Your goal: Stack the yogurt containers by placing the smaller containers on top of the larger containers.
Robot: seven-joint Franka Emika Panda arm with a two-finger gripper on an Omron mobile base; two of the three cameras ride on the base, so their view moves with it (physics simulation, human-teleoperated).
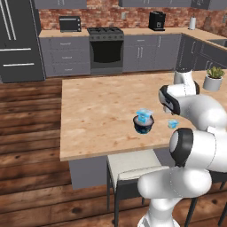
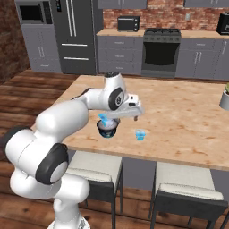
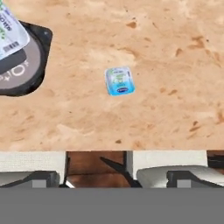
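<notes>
A squat dark tub (image 1: 143, 126) (image 2: 107, 129) stands on the wooden island counter (image 1: 95, 115), with one small light-blue yogurt cup (image 1: 144, 115) (image 2: 106, 119) resting on its pale top. In the hand view the tub (image 3: 26, 65) and that cup (image 3: 9, 30) sit at the left edge. A second small light-blue cup (image 1: 173, 124) (image 2: 140, 134) (image 3: 119, 81) stands alone on the counter to the tub's right. My gripper (image 2: 135, 117) (image 3: 111, 177) hovers above this loose cup, open, with nothing between its fingers.
A white plant pot (image 1: 213, 80) (image 2: 225, 100) stands at the counter's far right. Two cushioned stools (image 2: 94, 169) (image 2: 188, 181) sit under the counter's near edge (image 3: 109, 150). A stove and cabinets line the far wall.
</notes>
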